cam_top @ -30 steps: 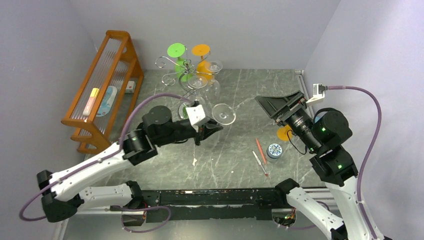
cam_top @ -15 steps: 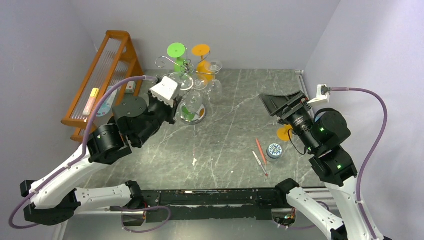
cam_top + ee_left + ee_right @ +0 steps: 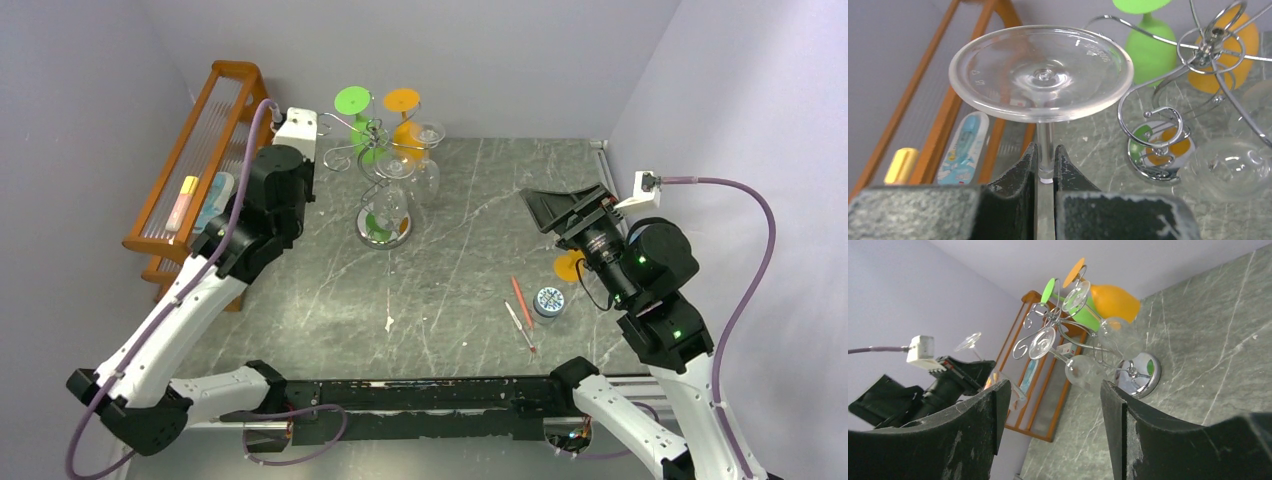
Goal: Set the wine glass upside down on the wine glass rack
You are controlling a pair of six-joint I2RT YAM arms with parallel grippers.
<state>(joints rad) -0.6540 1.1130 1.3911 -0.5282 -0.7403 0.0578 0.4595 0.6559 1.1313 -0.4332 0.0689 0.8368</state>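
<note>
Stem of wine glass (image 3: 1041, 75) clamped between closed left fingers (image 3: 1020, 172), foot upward, bowl hidden below. Glass hung just left of wire rack (image 3: 1158, 150), near its curled hooks. Over at right, right fingers (image 3: 983, 415) spread wide, empty, above tabletop (image 3: 470, 280).

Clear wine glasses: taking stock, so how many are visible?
3. One glass clamped by its stem in the left gripper; two glasses hanging upside down on the wine glass rack. Others could hide behind the arms.

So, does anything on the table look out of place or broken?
Nothing looks broken or spilled. Only stray clutter: a red pen, a white pen, a small round tin and an orange item at the right of the table, and a white scrap near its middle.
</note>
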